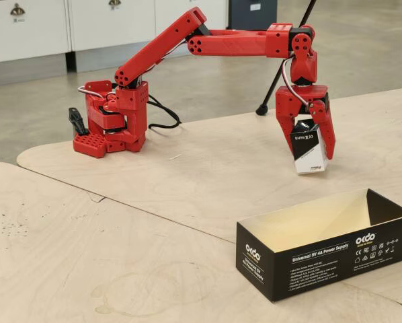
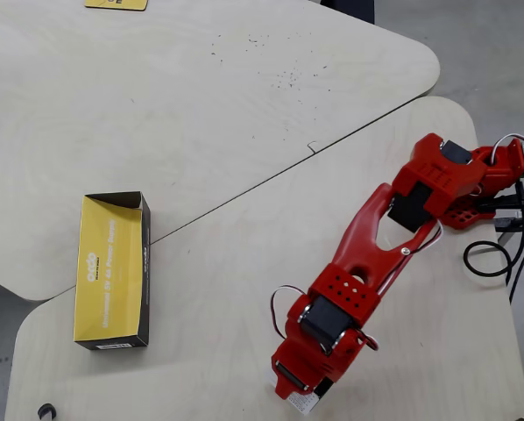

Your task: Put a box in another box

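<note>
I'm holding the small carton (image 1: 308, 146) in the gripper (image 1: 311, 156), so by my read I'm at the carry step: grasp done, drop not yet made. In the fixed view the red fingers (image 1: 327, 128) are pinching the carton from both sides, jaws closed down to its width, and its bottom edge looks to be at or just off the table (image 1: 187, 182); I cannot tell which. In the overhead view the wrist is hiding nearly all of it, only a white corner (image 2: 304, 403) is peeking out below.

The long black box (image 1: 325, 259) is sitting open-side up, empty, well apart from the gripper (image 2: 302, 396); overhead it is lying off to the left (image 2: 112, 269). Next I'm judging I need to lift clear, swing across above its rim, centre over the cream inside, then spread the jaws.
</note>
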